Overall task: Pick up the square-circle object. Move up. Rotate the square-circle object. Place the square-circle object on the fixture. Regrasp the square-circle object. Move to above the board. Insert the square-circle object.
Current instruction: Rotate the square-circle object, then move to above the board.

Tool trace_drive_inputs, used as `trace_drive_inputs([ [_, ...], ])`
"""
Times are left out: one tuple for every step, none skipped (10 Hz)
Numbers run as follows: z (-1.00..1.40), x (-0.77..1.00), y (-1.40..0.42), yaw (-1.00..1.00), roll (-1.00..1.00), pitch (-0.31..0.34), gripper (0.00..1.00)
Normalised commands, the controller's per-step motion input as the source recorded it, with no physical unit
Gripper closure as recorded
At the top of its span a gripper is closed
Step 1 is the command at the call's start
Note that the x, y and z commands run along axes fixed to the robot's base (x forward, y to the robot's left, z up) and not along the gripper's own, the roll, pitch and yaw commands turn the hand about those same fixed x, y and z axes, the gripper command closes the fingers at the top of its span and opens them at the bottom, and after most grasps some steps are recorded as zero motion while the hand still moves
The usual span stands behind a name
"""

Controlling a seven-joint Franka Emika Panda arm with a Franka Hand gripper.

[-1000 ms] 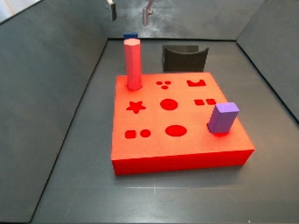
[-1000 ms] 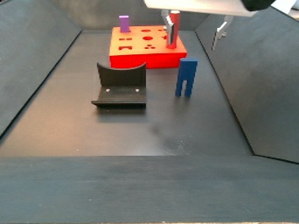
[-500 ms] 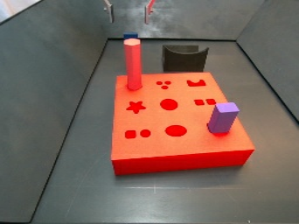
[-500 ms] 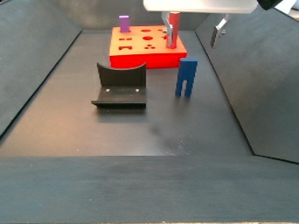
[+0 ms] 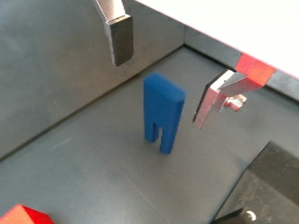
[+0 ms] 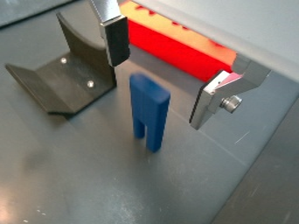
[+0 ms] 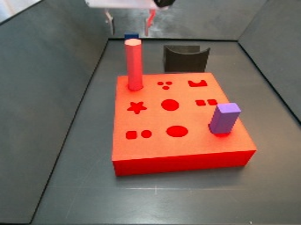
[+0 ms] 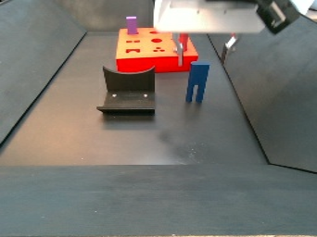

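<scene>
The square-circle object [image 8: 198, 81] is a small dark blue block standing upright on its two short legs on the dark floor, to one side of the fixture [image 8: 126, 88]. It shows in both wrist views [image 5: 163, 114] [image 6: 149, 109]. My gripper [image 8: 206, 46] hangs open just above it, and its two silver fingers [image 5: 119, 39] [image 6: 212, 99] flank the block's top without touching it. The gripper [image 5: 162, 92] [image 6: 158, 94] holds nothing. The red board [image 7: 177, 114] [image 6: 176, 48] lies beyond the block. In a side view the gripper's body [image 7: 129, 4] shows at the upper edge.
A tall red post [image 7: 134, 63] stands in the board's far corner and a purple block [image 7: 224, 118] near its other side. The fixture [image 7: 185, 58] [image 6: 65, 70] sits behind the board. Sloping grey walls enclose the floor on all sides.
The gripper has come down towards the blue block, still open. The block, fixture and board have not moved.
</scene>
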Motion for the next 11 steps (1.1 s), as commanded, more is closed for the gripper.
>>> trace_drive_inputs([
  [-0.74, 0.04, 0.00, 0.02, -0.09, -0.030, 0.00],
  [-0.56, 0.04, 0.00, 0.02, -0.10, -0.028, 0.00],
  [-0.43, 0.04, 0.00, 0.02, -0.11, -0.030, 0.00],
  [-0.25, 0.05, 0.00, 0.02, -0.12, -0.034, 0.00],
  [-0.18, 0.05, 0.00, 0.02, -0.13, -0.034, 0.00],
  [0.00, 0.00, 0.00, 0.03, -0.14, -0.029, 1.00],
  [1.00, -0.27, 0.05, -0.12, -0.09, 0.105, 1.00],
  [1.00, -0.27, 0.05, -0.12, -0.08, 0.101, 1.00],
  [1.00, -0.26, 0.05, -0.10, -0.07, 0.081, 1.00],
  [1.00, -0.24, 0.05, -0.06, -0.05, 0.067, 1.00],
  [1.00, -0.23, 0.05, -0.04, -0.02, 0.062, 1.00],
])
